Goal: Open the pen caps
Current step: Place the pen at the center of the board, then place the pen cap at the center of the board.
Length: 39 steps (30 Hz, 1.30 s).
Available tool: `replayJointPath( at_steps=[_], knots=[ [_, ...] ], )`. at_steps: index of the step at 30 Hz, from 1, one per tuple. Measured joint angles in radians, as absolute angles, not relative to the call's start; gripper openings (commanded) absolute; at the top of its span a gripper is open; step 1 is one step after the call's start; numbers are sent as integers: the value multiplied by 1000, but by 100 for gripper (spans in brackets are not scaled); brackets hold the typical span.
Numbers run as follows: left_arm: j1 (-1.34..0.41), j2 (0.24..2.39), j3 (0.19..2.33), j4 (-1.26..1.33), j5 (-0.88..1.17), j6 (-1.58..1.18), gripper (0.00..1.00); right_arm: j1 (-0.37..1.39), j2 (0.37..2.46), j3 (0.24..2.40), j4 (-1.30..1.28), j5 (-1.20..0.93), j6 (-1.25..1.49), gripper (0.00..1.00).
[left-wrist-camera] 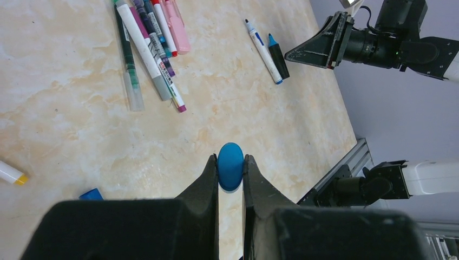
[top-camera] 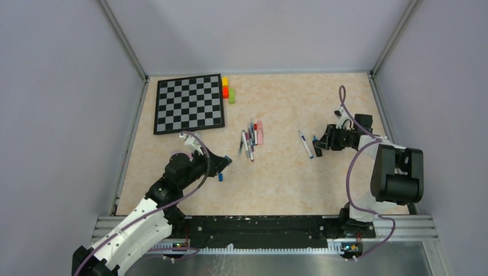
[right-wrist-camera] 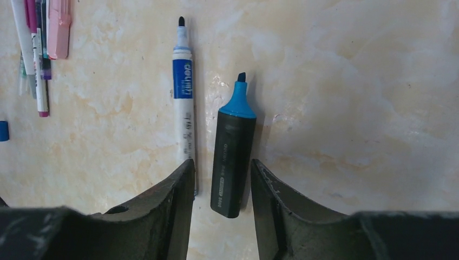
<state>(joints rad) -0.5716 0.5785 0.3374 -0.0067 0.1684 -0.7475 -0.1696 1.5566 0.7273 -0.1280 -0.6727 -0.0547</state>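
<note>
illegible lettering, white on blue, along the white marker (right-wrist-camera: pixel 185 124)

The tabletop (top-camera: pixel 288 184) is marbled beige. At ten o'clock lies a chessboard (top-camera: pixel 190 103) checked black and grey, with yellow, red and green blocks (top-camera: pixel 228 90) at its three o'clock edge. One cap (left-wrist-camera: pixel 230 167) is bright blue. The highlighter (right-wrist-camera: pixel 233 157) is black with a blue tip, and the marker (right-wrist-camera: pixel 184 108) at its nine o'clock is white with a blue label.
</note>
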Motion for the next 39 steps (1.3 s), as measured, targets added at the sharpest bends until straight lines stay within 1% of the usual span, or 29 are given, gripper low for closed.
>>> replayJointPath(
  at_steps=[1, 3, 10, 12, 15, 23, 33, 35, 39],
  knots=[
    [-572, 579, 337, -8, 168, -747, 0, -172, 1562, 729, -127, -675, -55, 42],
    [-572, 579, 337, -9, 168, -746, 6, -175, 1568, 729, -130, -677, -55, 42],
    [-572, 594, 340, -36, 175, -731, 9, -175, 1576, 730, -140, -687, -58, 44],
    [-572, 607, 344, -55, 181, -728, 7, -175, 1576, 730, -147, -694, -64, 46],
    [-572, 622, 348, -81, 192, -720, 0, -175, 1573, 742, -174, -707, -97, 46],
    [-572, 692, 366, -126, 197, -694, 0, -174, 1416, 743, -217, -822, -212, 46],
    [-572, 974, 489, -258, 141, -647, 0, -165, 1391, 743, -234, -887, -253, 45],
    [-572, 1008, 500, -280, 130, -643, 5, -163, 1391, 743, -236, -891, -253, 45],
    [-572, 1051, 505, -312, 113, -630, 10, -158, 1391, 743, -237, -897, -254, 45]
  ],
)
